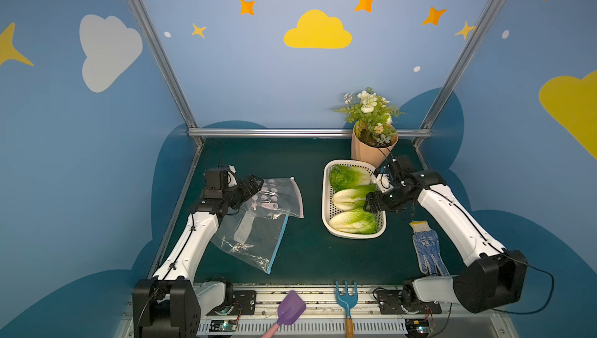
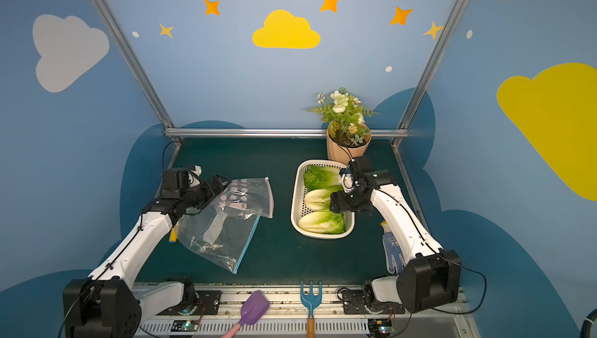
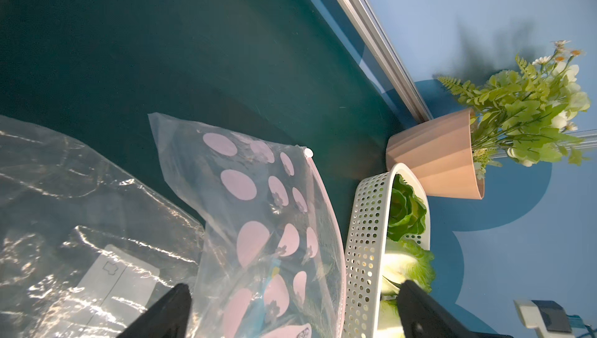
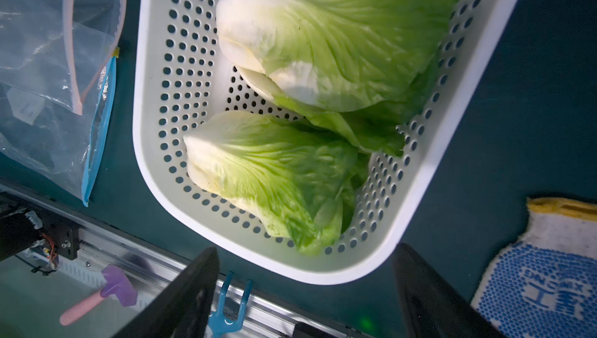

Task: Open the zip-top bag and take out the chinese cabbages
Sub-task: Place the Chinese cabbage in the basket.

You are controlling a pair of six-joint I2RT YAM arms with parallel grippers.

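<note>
Green-leaved, white-stemmed chinese cabbages (image 1: 352, 205) lie in the white perforated basket (image 1: 325, 205), likely why your right gripper (image 1: 371, 203) above them and left gripper (image 1: 254, 185) by the pink-dotted clear zip-top bag (image 1: 281, 196) gape wide, empty.

A: What colour are the cabbages (image 4: 323, 45)?
B: Whitish-yellow stems, bright green leaves. The basket (image 4: 142, 94) is white, patterned with round holes.
A: And the bags?
B: The dotted bag (image 3: 245, 184) is clear with pink spots and a pink zip. The clear bag (image 1: 255, 242) has a blue edge.
A: The rest?
B: Dark green desk (image 1: 290, 165), peach pot (image 1: 365, 154), green plant (image 1: 368, 107) with white flowers. The glove (image 1: 426, 249) is white with blue dots and a yellow cuff. Blue fork (image 1: 346, 297), purple spade (image 1: 290, 309) with a pink handle.
</note>
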